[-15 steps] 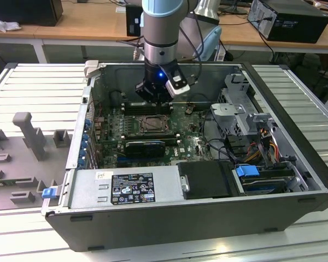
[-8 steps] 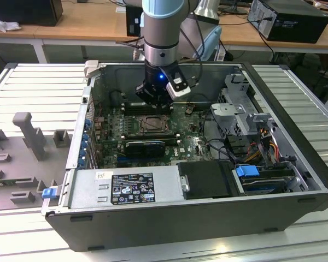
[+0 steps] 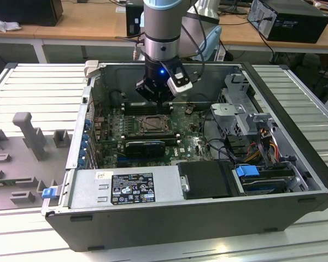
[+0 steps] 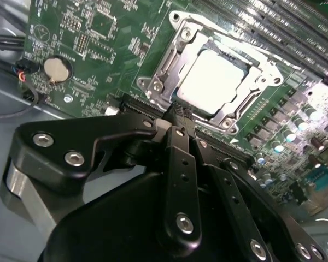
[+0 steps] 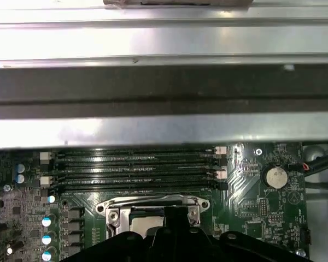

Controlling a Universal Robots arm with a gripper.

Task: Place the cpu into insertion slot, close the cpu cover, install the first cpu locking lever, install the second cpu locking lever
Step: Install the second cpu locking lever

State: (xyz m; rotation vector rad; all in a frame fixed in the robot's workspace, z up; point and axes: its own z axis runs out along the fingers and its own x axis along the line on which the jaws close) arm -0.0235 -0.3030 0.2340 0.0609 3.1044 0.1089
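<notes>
The cpu (image 4: 213, 82) lies flat in the insertion slot (image 3: 153, 124), its pale face showing through the cut-out of the silvery cpu cover (image 4: 172, 60), which is down over it. My gripper (image 4: 177, 115) hangs just above the edge of the socket, its black fingers shut together with nothing between them. In the exterior view the gripper (image 3: 156, 102) hovers over the far side of the slot, inside the open computer case. The first wrist view shows the cover's rim (image 5: 112, 210) right beside the fingers (image 5: 175, 218). I cannot tell how the locking levers stand.
Long black memory slots (image 5: 136, 166) run beside the socket, with the case wall (image 5: 153, 82) beyond them. A coin battery (image 4: 57, 68) sits on the green board. The power supply (image 3: 126, 188), drive cage (image 3: 246, 117) and cables (image 3: 218, 147) crowd the case.
</notes>
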